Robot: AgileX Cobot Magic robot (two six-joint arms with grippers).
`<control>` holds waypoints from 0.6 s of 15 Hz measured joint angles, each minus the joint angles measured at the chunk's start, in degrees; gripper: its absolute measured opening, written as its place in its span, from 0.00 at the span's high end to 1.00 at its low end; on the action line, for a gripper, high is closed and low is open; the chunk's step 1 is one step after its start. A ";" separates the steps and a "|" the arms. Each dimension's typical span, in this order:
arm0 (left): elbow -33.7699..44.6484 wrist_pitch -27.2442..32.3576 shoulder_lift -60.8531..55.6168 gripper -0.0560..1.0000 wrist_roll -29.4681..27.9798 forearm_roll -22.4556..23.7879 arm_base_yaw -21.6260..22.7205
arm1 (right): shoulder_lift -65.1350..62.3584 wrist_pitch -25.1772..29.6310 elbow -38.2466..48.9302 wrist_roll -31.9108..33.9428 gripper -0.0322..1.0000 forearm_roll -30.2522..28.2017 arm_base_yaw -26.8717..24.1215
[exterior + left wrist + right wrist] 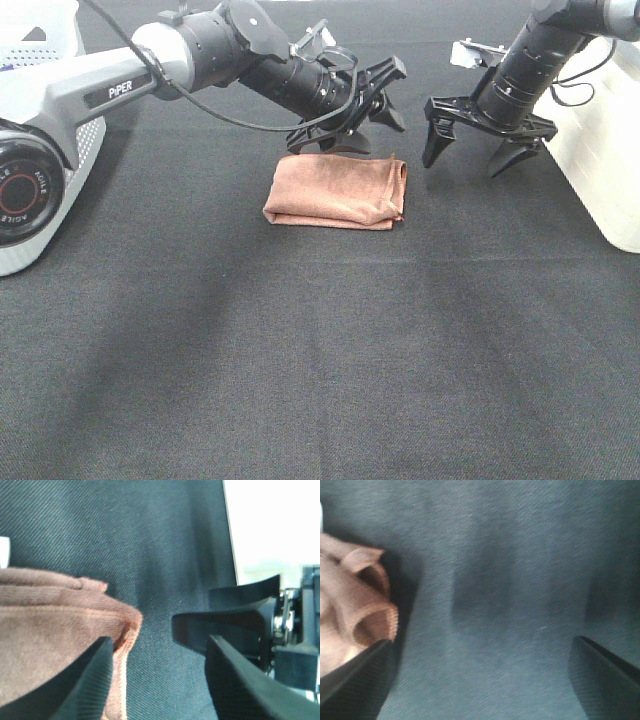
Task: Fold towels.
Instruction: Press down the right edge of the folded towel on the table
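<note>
Exterior high view: towel (338, 192) lies folded on counter (300, 380); left pincer (160, 650) spread, empty, over towel's rear edge; right pincer (465, 160) wide, empty, just beside towel; fold seemingly complete; next, probably lift both pincers clear without dragging it.

A black woven cloth (320, 380) covers the whole tabletop, with faint paler bands of light across the lower frame. A pale perforated basket (50, 30) sits at the upper left, and a white bin (600, 170) stands at the right edge.

Far edge of towel (335, 192) behind left pincer (385, 95).
</note>
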 joint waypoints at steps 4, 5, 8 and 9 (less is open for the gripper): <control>0.00 0.86 -0.40 0.43 5.50 -0.11 3.21 | -0.23 2.35 0.00 -2.46 0.12 4.35 0.00; 0.00 0.92 -0.69 0.43 6.76 0.06 6.25 | -0.86 2.81 0.00 -4.98 0.12 8.37 0.11; 0.00 2.41 -0.92 0.43 7.28 0.57 11.29 | -1.60 4.58 0.00 -11.80 0.12 20.23 1.83; 0.00 3.21 -0.92 0.43 7.28 0.57 12.15 | -1.55 4.98 0.00 -13.98 0.12 24.75 2.64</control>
